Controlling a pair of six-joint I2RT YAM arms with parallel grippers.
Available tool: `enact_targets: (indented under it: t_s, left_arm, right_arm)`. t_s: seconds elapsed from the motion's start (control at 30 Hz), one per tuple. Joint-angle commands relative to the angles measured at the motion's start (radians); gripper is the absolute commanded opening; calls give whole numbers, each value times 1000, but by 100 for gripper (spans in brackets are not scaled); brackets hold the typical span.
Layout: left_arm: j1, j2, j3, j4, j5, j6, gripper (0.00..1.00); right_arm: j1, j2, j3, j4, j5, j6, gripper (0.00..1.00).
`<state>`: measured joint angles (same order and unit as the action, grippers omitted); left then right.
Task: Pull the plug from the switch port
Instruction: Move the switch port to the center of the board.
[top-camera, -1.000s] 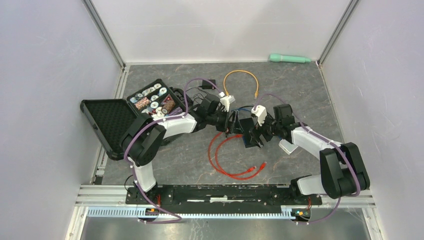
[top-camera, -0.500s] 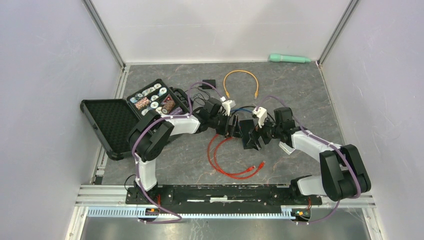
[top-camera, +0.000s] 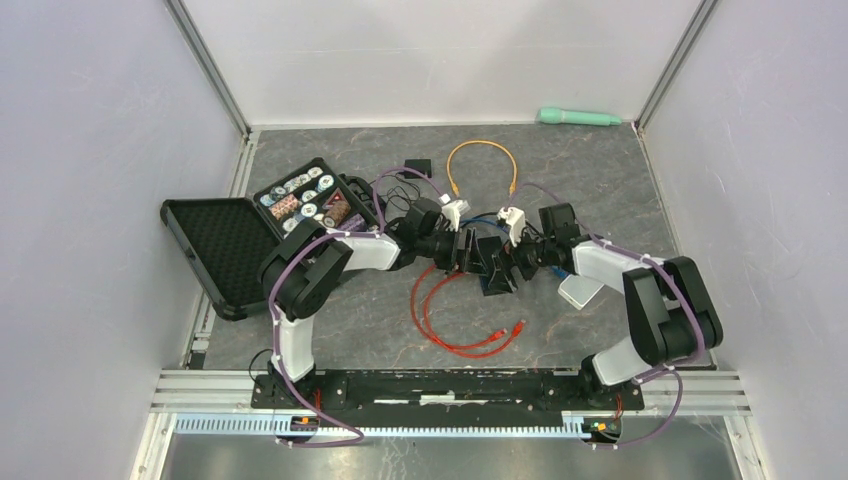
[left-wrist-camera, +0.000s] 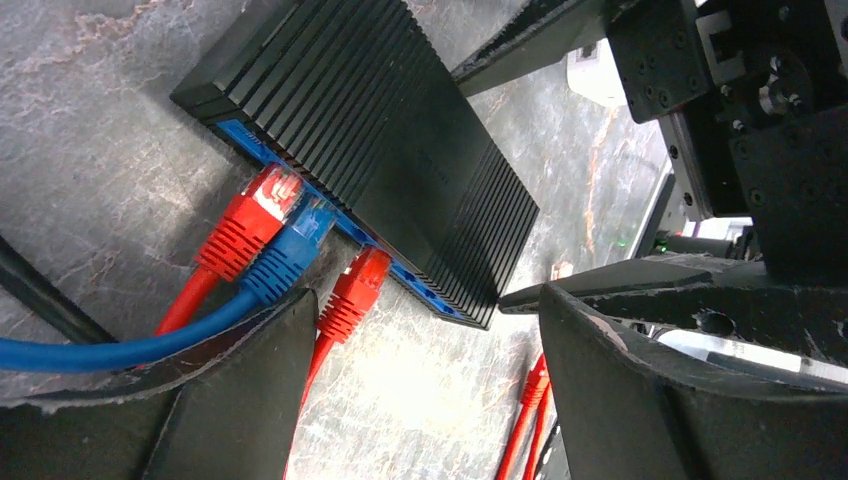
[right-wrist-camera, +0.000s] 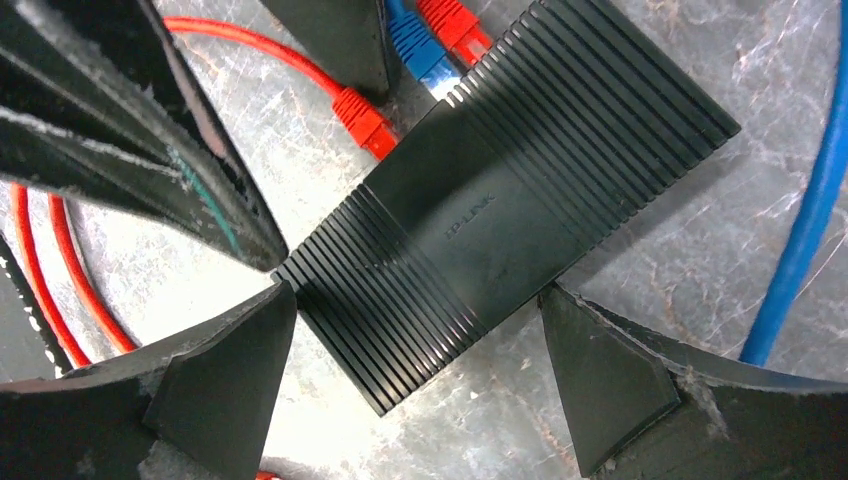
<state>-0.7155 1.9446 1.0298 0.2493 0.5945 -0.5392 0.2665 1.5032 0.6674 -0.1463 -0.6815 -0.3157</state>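
You've got a grey marbled table (top-camera: 640, 200). Ctr: black ribbed switch (right-wrist-camera: 500, 210) lies flat on it, w/ red plugs (left-wrist-camera: 250, 225) & a blue plug (left-wrist-camera: 300, 235) in its ports. Red cable (top-camera: 421, 305) loops on the table just near of the switch. Far ctr: orange cable (top-camera: 480, 145) in an arch, small black box (top-camera: 418, 166) to its left. Left: open black case (top-camera: 215, 245). Right of the switch: white box (top-camera: 580, 291). Far right edge: green tool (top-camera: 578, 117).

The switch (right-wrist-camera: 500, 220) was black ribbed plastic with a faint sheen; the counter (right-wrist-camera: 650, 270) looked like matt, grey-veined stone; the jaws were matt black, scuffed pale along their edges.
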Motion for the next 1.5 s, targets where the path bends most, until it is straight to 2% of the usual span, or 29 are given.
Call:
enact_targets:
  t_s: [0.0,0.17,0.37,0.53,0.7,0.97,1.47]
  left_arm:
    - [-21,43,-14,75,34,-114,87]
    - [-35,44,-21,133,39,-187,87]
    - [-35,55,-56,240,61,-261,87]
    - [-34,84,-102,431,107,-365,87]
    - [-35,89,-142,543,99,-408,87]
    - [-35,60,-168,556,44,-360,91]
    - [-36,24,-76,387,7,-276,91]
  right_arm:
    - [3,73,108,-40,-84,-48,98]
    - [-40,136,139,-63,-136,-40,98]
    - [-52,95,101,-28,-106,-8,98]
    - [-55,81,106,-63,-90,-30,98]
    - [-59,79,84,-74,-95,-39,98]
    - [-59,59,68,-103,-50,-48,98]
    - [9,19,129,-213,169,3,98]
